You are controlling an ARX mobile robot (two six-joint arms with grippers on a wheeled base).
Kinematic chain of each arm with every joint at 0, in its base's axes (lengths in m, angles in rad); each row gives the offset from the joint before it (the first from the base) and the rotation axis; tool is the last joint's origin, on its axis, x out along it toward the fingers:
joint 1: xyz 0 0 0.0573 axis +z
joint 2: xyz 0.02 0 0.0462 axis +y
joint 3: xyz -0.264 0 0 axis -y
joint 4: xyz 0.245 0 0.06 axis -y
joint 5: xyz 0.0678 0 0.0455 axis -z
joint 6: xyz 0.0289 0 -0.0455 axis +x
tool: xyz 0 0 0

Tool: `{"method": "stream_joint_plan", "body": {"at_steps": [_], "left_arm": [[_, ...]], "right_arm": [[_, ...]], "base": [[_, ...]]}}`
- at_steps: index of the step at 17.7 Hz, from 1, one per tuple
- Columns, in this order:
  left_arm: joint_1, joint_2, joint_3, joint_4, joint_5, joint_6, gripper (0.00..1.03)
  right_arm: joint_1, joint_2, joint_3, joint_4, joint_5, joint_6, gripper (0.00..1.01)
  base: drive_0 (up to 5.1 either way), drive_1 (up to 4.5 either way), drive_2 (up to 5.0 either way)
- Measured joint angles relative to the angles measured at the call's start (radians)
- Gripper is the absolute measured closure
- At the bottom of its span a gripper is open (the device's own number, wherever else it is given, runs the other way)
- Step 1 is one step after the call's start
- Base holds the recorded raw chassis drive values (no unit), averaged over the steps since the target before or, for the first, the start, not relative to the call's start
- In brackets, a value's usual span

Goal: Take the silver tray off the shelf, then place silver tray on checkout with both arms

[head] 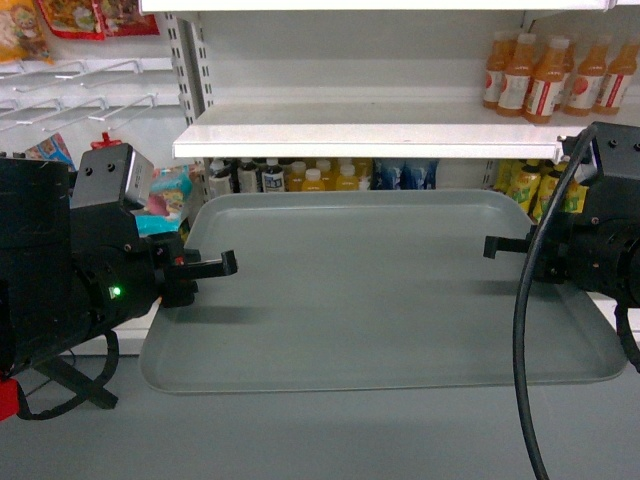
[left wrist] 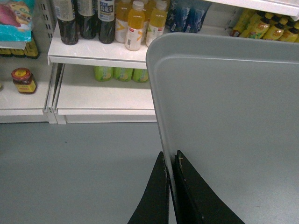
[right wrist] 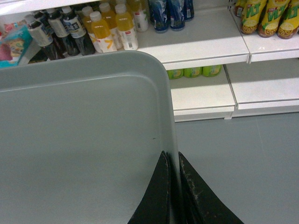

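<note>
Tray: flat grey-silver metal tray, stiff, probably slick.
Hold: my left claw and right claw pinch opposite side rims.

My left pincer and right pincer each clamp a side rim of the silver tray, which spans nearly the whole width between my arms, so nothing passes between them at that level. Just ahead of the tray's far edge the white shelf juts out above, and drink bottles crowd the lower boards behind it. Below the tray and toward me lies open grey floor.
</note>
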Motion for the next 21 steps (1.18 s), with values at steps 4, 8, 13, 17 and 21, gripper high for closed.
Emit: {"method": "stream_joint_plan", "body": {"at_steps": [4,8,13,17,21], "left_arm": [[0.000,0.000,0.000,0.002,0.000,0.000,1.00],[0.000,0.000,0.000,0.005,0.000,-0.001,1.00],[0.000,0.000,0.002,-0.002,0.000,-0.001,1.00],[0.000,0.000,0.001,-0.001,0.000,-0.001,1.00],[0.000,0.000,0.002,0.006,0.000,-0.001,1.00]], "right_arm": [[0.000,0.000,0.000,0.001,0.000,0.000,0.98],[0.000,-0.001,0.000,0.005,0.000,0.000,0.98],[0.000,-0.001,0.000,-0.003,0.001,0.000,0.98],[0.000,0.000,0.000,-0.003,0.001,0.000,0.98],[-0.001,-0.002,0.000,0.006,0.002,0.000,0.98]], "base": [[0.0,-4.28,4.3],[0.0,-4.28,4.3],[0.0,-4.25,4.3],[0.1,-4.18,4.4],[0.1,-4.15,4.4]]}}
